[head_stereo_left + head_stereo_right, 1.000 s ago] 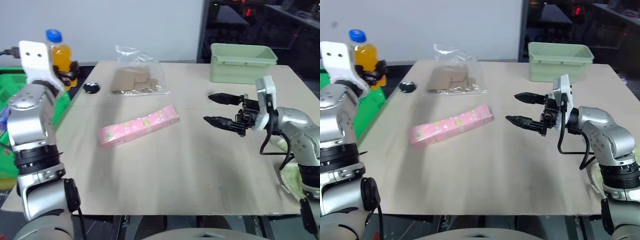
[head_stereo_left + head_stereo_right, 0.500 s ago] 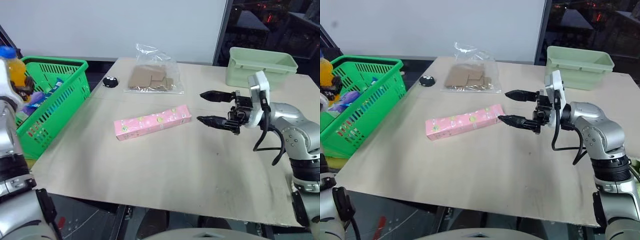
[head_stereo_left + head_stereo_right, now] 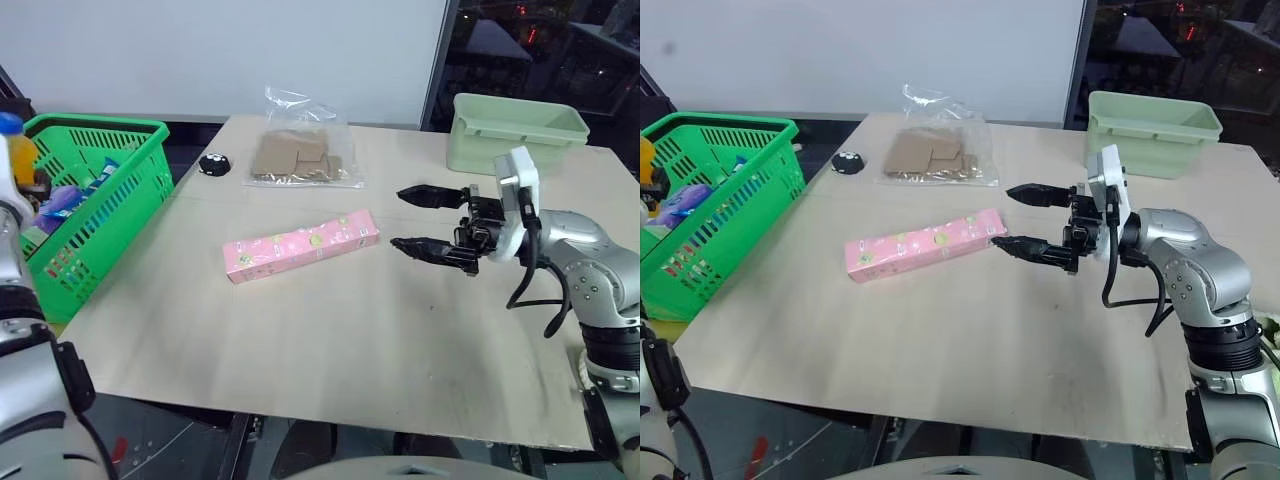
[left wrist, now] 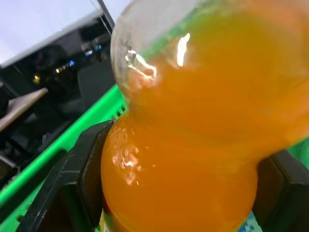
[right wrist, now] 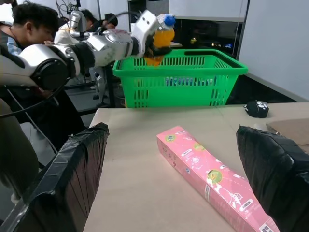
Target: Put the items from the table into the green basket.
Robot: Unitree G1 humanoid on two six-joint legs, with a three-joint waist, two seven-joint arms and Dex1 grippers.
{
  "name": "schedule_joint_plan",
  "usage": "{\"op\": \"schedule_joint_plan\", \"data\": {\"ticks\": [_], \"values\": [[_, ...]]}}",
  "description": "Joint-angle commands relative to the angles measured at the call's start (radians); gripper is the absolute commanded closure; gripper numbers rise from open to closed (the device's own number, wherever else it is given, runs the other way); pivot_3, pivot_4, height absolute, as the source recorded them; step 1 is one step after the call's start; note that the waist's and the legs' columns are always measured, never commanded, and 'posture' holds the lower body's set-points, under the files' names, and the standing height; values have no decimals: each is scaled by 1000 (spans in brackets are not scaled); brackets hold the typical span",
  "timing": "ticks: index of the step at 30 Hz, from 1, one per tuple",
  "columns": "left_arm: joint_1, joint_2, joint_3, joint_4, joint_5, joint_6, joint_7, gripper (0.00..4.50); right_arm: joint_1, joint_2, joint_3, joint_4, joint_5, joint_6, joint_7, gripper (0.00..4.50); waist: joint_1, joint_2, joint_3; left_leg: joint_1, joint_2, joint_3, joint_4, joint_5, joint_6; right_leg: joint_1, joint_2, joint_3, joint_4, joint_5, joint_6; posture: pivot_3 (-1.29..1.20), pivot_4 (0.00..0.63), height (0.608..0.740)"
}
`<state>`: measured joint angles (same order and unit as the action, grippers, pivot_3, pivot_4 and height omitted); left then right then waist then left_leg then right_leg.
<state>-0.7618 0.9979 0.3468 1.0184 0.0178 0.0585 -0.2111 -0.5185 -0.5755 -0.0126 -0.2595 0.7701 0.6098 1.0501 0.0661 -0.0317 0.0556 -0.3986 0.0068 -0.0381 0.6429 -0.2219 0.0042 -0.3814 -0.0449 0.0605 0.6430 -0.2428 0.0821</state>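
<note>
A: Scene? Start with the surface.

B: Light beige bench point(image 3: 330, 340) with a seam line across it, white wall behind, dark room off to the right. Green basket point(image 3: 110, 215) sits past the bench's left edge, lattice sides, some packaged stuff already inside.

A: What's on the bench?

B: Pale sage tub point(image 3: 515, 130) at the far right corner. Clear bag of cardboard pieces point(image 3: 300, 155) far centre. Long pink box point(image 3: 300, 245) lying flat mid-bench, angled, its right end farther back than its left. Small black disc point(image 3: 213, 163) just left of the bag, near the far left edge.

A: Left claw?

B: Left claw point(image 5: 153, 39) is clamped around the orange soda bottle point(image 4: 193, 121). Wrist view has the black fingers point(image 4: 72, 183) on both sides of the bottle body. From the right wrist view the bottle is upright, blue cap on top, held over the basket's rim. In the head views the bottle is right at the left frame edge, by the basket.

A: Right claw?

B: Right claw point(image 3: 432, 220) hovers above the bench, pointing left, fingers spread wide, nothing between them. Fingertips are just right of the pink box's right end, not touching.

A: Towel?

B: A sliver of something pale green at the right frame edge in the right eye view; can't tell what it is.
</note>
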Motion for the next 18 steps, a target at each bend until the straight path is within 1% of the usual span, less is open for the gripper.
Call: {"op": "schedule_joint_plan", "data": {"ticks": [1, 3, 4, 8, 12, 13, 15, 16, 18], "values": [[-64, 42, -9, 35, 2, -76, 15, 1388, -5, -7, -37, -31, 20, -4, -7, 0, -1, -1, 0, 0, 0, 0, 0, 0, 0, 0, 0, 0, 0, 0, 0, 88, 0, 740], [-71, 33, -22, 53, 5, -88, 10, 374, 1, -12, -41, -34, 19, -4, -8, 0, -1, -1, 0, 0, 0, 0, 0, 0, 0, 0, 0, 0, 0, 0, 0, 80, 0, 740], [-74, 30, -26, 58, 5, -93, 12, 37, 4, -15, -42, -36, 18, -5, -9, 0, -1, -1, -1, 0, 0, 0, 0, 0, 0, 0, 0, 0, 0, 0, 0, 77, 0, 740], [-93, 32, -33, 75, 5, -106, 65, 37, 15, -20, -48, -45, 22, -4, -18, 0, -3, -1, -1, 0, 0, 0, 0, 0, 0, 0, 0, 0, 0, 0, 0, 65, 0, 740], [-97, 28, -30, 73, -10, -143, 60, 37, 29, -28, -58, -53, 21, -5, -25, 0, -12, -1, -1, 0, 0, 0, 0, 0, 0, 0, 0, 0, 0, 0, 0, 38, 0, 740], [-106, -4, -29, 35, -48, -177, -34, 37, 44, -40, -72, -61, 27, 2, -31, 0, -19, -1, -1, 0, 0, 0, 0, 0, 0, 0, 0, 0, 0, 0, 0, 33, 0, 740], [-113, -77, -45, -71, -138, -199, -272, 37, 80, -66, -96, -77, 29, 11, -40, 0, -13, -2, -2, 0, 0, 0, 0, 0, 0, 1, 0, 0, 0, 0, 0, 23, 0, 740], [-111, -96, -51, -103, -163, -195, -343, 37, 91, -74, -102, -82, 31, 13, -44, 0, -9, -2, -2, 0, 0, 1, 1, 0, 0, 2, -2, -2, 0, 0, 0, 23, 0, 740], [-73, -126, -115, -212, -187, -129, -519, 37, 138, -99, -118, -101, 22, 12, -48, 0, -13, -2, -2, -2, 1, 4, 3, 0, 0, 2, -4, -4, 0, 0, -1, 0, 0, 740]]}}
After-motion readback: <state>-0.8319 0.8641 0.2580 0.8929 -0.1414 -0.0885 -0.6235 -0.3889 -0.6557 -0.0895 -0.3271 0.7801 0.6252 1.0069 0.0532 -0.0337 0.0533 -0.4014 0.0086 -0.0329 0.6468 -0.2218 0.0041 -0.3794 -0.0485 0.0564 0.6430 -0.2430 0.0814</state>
